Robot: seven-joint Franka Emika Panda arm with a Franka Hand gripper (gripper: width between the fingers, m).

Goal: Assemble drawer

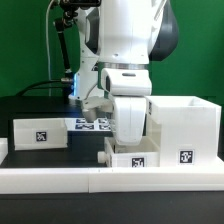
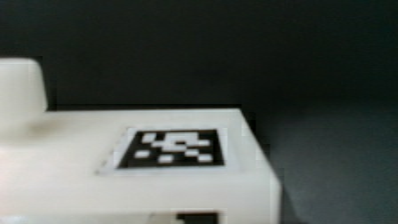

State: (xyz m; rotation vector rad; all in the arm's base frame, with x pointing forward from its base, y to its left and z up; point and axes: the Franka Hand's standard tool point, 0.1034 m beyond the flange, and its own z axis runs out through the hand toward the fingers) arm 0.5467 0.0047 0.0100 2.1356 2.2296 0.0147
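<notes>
Lifting the small tray [image 1: 140, 158] might knock it against the casing [image 1: 186, 125] just beside; whether the hand [image 1: 128, 139] pinches it, I cannot tell.

1. The arm [image 1: 125, 30] wears smooth, rounded white shells.
2. A dark grey section [image 1: 167, 30] shows at its upper joint.
3. Its wrist housing [image 1: 128, 105] is boxy and white.

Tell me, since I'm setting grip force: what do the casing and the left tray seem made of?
Casing: probably rigid white plastic, matte; even colour, thick smooth walls, no grain. Left tray: apparently the same matte white plastic, same colour and soft edges. Its tag: flat black-and-white print, perhaps a sticker; too small to tell.
</notes>
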